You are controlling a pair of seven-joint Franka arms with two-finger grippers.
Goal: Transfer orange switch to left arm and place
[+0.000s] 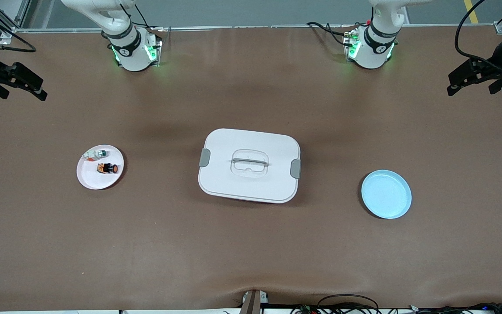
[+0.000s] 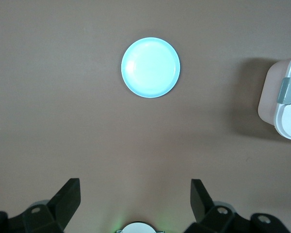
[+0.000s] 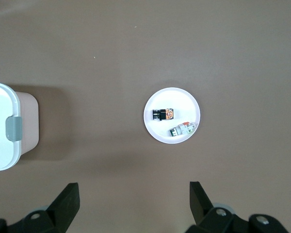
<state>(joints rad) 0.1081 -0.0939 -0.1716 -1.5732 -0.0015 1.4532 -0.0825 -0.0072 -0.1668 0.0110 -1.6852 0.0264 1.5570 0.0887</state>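
While the orange switch point(image 1: 107, 168) lies on the white plate point(image 1: 86, 179) beside the white-and-green part point(image 1: 100, 153), lower the wide-open right claw point(image 1: 15, 85) squarely over it, apparently across its body; the wide-open left claw point(image 1: 473, 78) waits, clear of the box point(image 1: 249, 165).

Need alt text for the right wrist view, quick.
A white plate on the brown table holds the orange switch and a white-and-green part. The open right gripper hangs above; the box shows at the view's edge.

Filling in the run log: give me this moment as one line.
orange switch: on white plate | box: mid-table, shut | left gripper: open, raised | right gripper: open, raised
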